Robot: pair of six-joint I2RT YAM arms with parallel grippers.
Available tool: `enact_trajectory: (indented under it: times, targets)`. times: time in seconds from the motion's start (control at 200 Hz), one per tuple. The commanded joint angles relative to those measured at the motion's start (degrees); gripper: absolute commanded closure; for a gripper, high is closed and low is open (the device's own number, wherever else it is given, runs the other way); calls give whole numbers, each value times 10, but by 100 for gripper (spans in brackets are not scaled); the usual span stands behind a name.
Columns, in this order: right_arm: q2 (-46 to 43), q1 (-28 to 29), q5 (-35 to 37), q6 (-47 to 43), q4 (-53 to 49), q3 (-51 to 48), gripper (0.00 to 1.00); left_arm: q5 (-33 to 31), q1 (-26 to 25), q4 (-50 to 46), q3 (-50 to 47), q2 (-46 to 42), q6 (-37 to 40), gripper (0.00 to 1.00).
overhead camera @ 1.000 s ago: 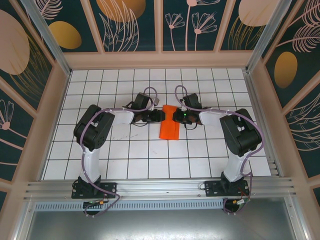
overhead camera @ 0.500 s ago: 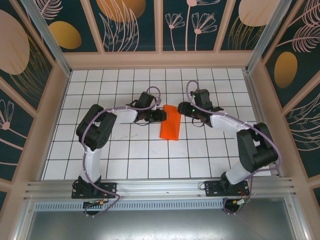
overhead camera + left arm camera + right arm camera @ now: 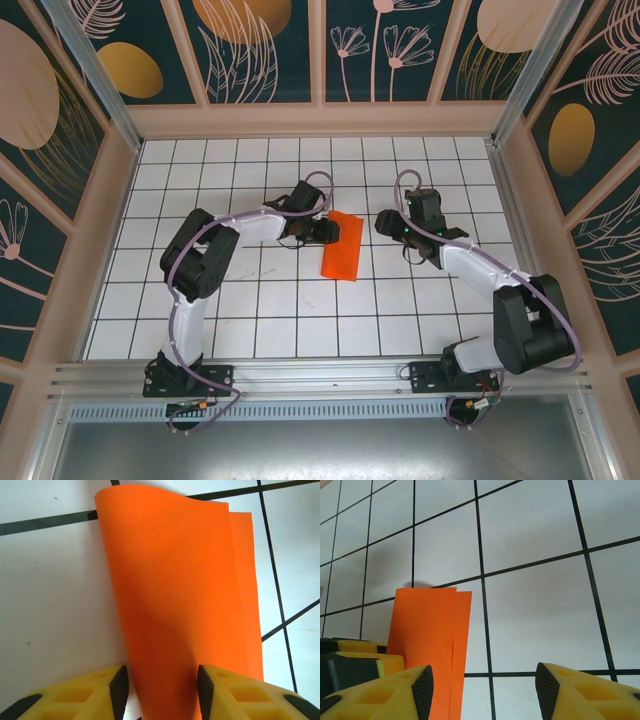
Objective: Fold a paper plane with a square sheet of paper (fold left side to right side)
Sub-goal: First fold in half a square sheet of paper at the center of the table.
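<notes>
Straddling the left edge of the paper (image 3: 175, 580), the left gripper (image 3: 161, 690) stands half-open; the right gripper (image 3: 482, 692) gapes empty off its right side.

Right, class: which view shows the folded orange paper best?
Left wrist: the paper is close, its bulging top layer and offset lower layer clear. Top external shows it small; right wrist shows part of it.

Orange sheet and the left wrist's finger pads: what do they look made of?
Sheet: thin matte paper by the look; it bows softly and its folded layers show fine edges. Pads: dull black, likely rubber, though the look leaves that open. They sit on yellow fingers with recessed pockets, probably moulded plastic.
</notes>
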Motion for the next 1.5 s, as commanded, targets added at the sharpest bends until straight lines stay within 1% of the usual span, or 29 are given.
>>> enact_trajectory:
  times: [0.0, 0.22, 0.305, 0.395, 0.56, 0.786, 0.856, 1.136, 1.491]
  targets:
    - [-20, -6, 11, -7, -8, -10, 40, -23, -20, -36, 16, 44, 22, 53]
    - [-25, -6, -4, -7, -5, -17, 39, -39, -33, -59, 43, 63, 31, 51]
    - [-31, -6, -10, -3, 0, -22, 36, -48, -36, -72, 53, 69, 36, 50]
    - [-42, -9, -31, 7, 15, -31, 32, -55, -41, -81, 61, 75, 41, 50]
    - [-67, -36, -112, 47, 74, -73, 25, -60, -42, -89, 70, 80, 46, 50]
    - [-98, -77, -168, 84, 120, -121, 6, -63, -45, -97, 84, 88, 51, 49]
    - [-105, -86, -176, 91, 128, -132, 2, -66, -47, -102, 89, 92, 53, 48]
    - [-108, -93, -174, 86, 118, -140, 1, -80, -53, -122, 109, 107, 63, 47]
    - [-107, -93, -173, 80, 107, -137, 1, -80, -56, -126, 121, 116, 62, 47]
